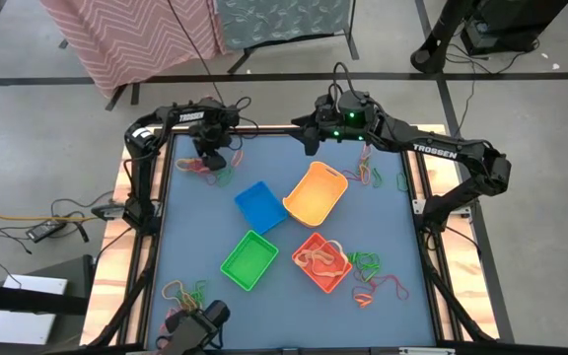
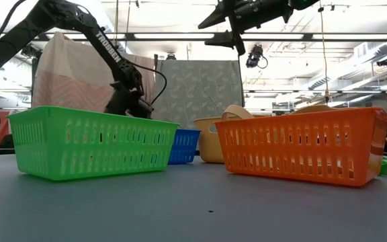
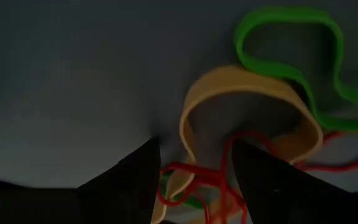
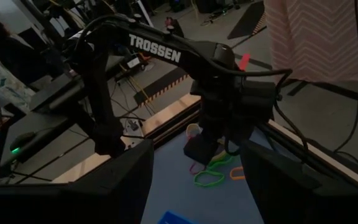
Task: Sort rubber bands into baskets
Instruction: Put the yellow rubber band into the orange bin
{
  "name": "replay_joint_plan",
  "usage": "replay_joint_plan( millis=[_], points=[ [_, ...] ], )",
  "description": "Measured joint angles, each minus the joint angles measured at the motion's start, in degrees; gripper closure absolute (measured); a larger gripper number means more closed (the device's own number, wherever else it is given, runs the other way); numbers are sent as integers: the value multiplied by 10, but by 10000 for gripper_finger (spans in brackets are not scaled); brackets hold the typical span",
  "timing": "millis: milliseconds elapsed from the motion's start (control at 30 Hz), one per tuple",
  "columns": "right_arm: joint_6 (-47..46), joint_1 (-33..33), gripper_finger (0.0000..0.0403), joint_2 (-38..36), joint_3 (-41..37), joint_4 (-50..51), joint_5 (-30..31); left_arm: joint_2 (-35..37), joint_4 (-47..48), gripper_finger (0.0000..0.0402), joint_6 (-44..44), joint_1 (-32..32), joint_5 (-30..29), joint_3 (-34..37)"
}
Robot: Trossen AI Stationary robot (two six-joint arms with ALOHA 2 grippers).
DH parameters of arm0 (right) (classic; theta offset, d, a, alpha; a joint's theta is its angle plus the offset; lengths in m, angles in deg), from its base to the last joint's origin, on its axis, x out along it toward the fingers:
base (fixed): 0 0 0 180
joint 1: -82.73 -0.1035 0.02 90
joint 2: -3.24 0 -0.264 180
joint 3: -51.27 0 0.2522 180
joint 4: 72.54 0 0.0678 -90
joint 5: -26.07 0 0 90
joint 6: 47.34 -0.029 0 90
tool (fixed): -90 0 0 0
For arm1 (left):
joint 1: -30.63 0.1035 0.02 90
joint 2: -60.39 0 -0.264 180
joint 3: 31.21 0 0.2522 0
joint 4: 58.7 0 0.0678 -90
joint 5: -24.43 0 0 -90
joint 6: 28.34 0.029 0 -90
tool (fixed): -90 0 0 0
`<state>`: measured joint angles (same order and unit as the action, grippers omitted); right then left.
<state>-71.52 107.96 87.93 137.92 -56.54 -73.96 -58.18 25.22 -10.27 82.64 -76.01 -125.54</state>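
Left tool (image 3: 194, 177) is where we begin: its two dark fingers stand apart, low over a small heap of rubber bands (image 1: 210, 170), and a red band (image 3: 194, 176) lies in the gap between them. We cannot say they hold it; the fingers are not closed on it. Just beyond the red band lies a tan band (image 3: 247, 84), and beyond that a green band (image 3: 291, 37). The loops cross each other, so we judge that closing now may catch more than one.

This heap lies up and left of the blue basket (image 1: 260, 206), near the far left corner of the worktop (image 1: 392, 237). The left tool is directly over it, so the coming move goes almost straight down, and the red band runs roughly across the gap.

The right tool (image 1: 316, 136) is spread wide, holds nothing, and is raised above the far edge, beyond the yellow basket (image 1: 316, 192). It is much farther from this heap than the left one. More bands lie right of the yellow basket (image 1: 368, 176), beside the orange basket (image 1: 321, 261) and near the green basket (image 1: 249, 259).

The left wrist view alone shows which band sits between the fingers. The high view shows the heap against the baskets. The right wrist view shows the left arm (image 4: 229, 106) standing over the heap. In the low view the baskets hide the heap completely.
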Motion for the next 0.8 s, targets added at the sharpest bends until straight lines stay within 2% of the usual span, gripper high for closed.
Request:
replay_joint_plan(
  millis=[167,400,800],
  points=[
    [-3,-1,151,0,0,0,1,0,-8,198,-2,0,0,-6],
    [-16,-1,151,0,0,0,1,0,-29,198,-1,0,-2,-52],
    [-18,-4,151,0,0,0,-1,0,-39,198,28,0,-9,-29]
  ],
)
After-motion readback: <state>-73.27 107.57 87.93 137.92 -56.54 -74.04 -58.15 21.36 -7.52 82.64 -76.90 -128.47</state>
